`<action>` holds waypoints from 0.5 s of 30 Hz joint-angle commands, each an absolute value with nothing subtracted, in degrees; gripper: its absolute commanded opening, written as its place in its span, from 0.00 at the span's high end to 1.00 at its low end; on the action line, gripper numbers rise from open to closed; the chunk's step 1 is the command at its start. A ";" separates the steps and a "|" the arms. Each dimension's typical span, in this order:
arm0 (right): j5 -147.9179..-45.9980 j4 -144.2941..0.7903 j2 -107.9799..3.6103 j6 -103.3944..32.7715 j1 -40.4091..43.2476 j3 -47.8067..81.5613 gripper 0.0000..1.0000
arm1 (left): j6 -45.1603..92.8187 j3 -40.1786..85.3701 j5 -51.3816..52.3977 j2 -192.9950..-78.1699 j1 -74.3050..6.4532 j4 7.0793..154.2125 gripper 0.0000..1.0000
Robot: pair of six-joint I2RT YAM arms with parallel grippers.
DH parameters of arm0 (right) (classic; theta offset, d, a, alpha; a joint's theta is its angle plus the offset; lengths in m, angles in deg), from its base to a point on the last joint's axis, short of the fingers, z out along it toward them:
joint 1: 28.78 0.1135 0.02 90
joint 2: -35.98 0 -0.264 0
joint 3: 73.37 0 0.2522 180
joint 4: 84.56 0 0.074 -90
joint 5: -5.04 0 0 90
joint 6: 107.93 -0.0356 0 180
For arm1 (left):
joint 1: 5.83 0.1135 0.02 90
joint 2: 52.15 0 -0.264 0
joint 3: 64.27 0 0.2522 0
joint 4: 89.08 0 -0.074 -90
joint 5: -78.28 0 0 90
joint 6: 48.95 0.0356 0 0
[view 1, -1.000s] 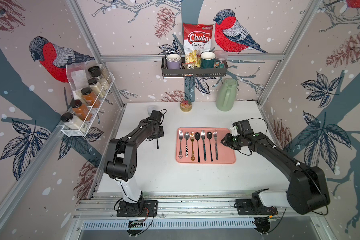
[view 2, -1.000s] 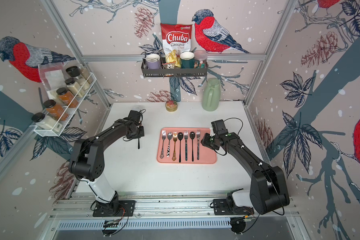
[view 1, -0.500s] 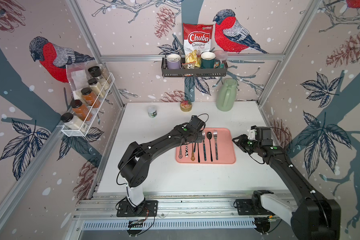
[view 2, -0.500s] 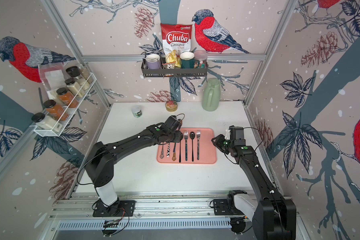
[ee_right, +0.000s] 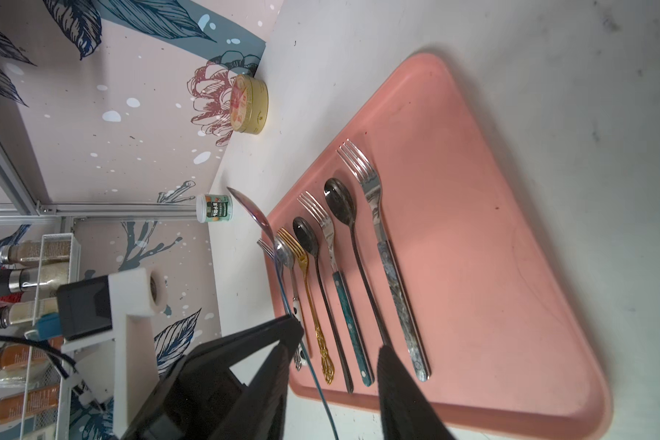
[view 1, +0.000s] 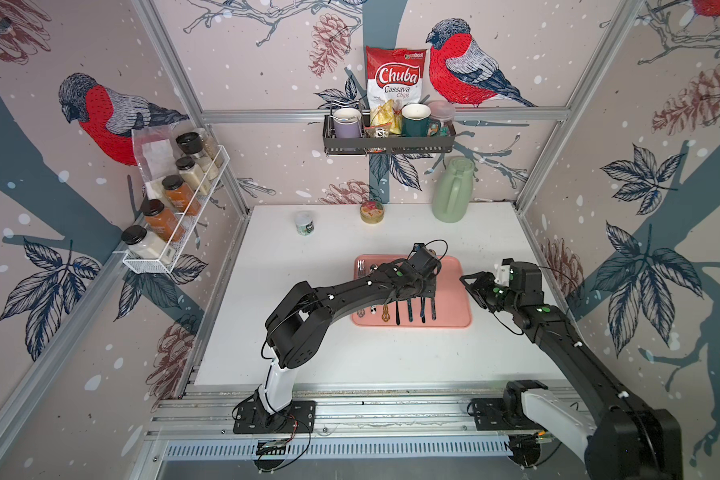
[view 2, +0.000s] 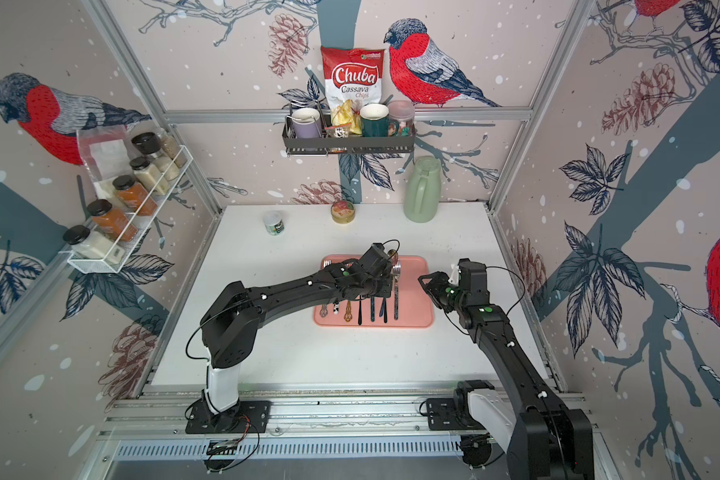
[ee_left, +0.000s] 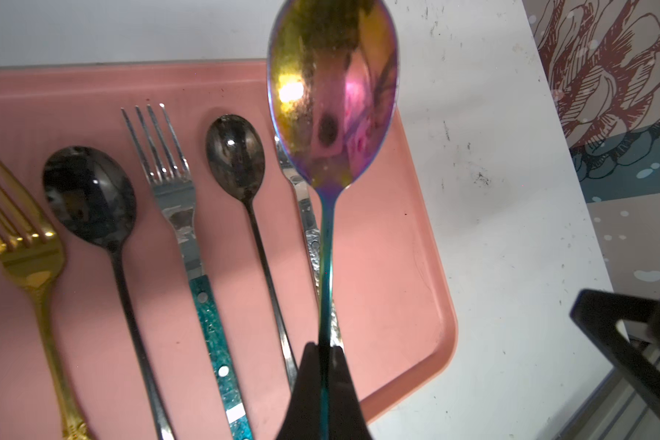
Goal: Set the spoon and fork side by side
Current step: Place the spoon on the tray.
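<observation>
Left gripper (ee_left: 322,352) pinches the handle of the rainbow spoon (ee_left: 332,95) above the pink tray (ee_left: 404,247); right gripper (ee_right: 340,339) stands parted, empty.

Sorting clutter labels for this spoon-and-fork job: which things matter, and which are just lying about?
Job: iridescent spoon, held in left claw; cutlery row on pink tray.
Lying about: green jug, round tin, small jar, spice rack, wall shelf.

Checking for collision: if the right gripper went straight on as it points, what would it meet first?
Likely the iridescent spoon's handle, held by the left gripper: it crosses between the right gripper's open fingers. Depth is unclear.
</observation>
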State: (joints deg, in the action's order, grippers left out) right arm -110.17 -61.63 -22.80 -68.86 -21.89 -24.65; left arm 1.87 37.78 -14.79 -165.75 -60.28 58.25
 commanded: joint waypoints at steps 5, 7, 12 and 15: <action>-109.73 -70.95 -28.48 -69.09 -17.06 -23.45 0.57 | -0.04 41.27 -11.37 -168.25 -62.69 62.35 0.95; -108.17 -70.75 -29.47 -68.16 -14.78 -22.23 0.54 | -0.31 41.02 -10.61 -168.47 -62.86 63.19 0.95; -106.35 -70.27 -32.00 -67.43 -13.61 -21.41 0.54 | -0.57 40.02 -10.19 -167.43 -63.42 63.94 0.95; -104.63 -69.39 -31.93 -67.24 -14.05 -21.54 0.57 | -0.57 39.49 -10.06 -166.49 -63.78 64.44 0.95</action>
State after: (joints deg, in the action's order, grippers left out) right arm -107.09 -68.60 -31.92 -68.38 -13.82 -21.81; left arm -0.56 39.77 -10.84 -167.61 -63.37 61.92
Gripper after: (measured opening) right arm 0.432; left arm 0.052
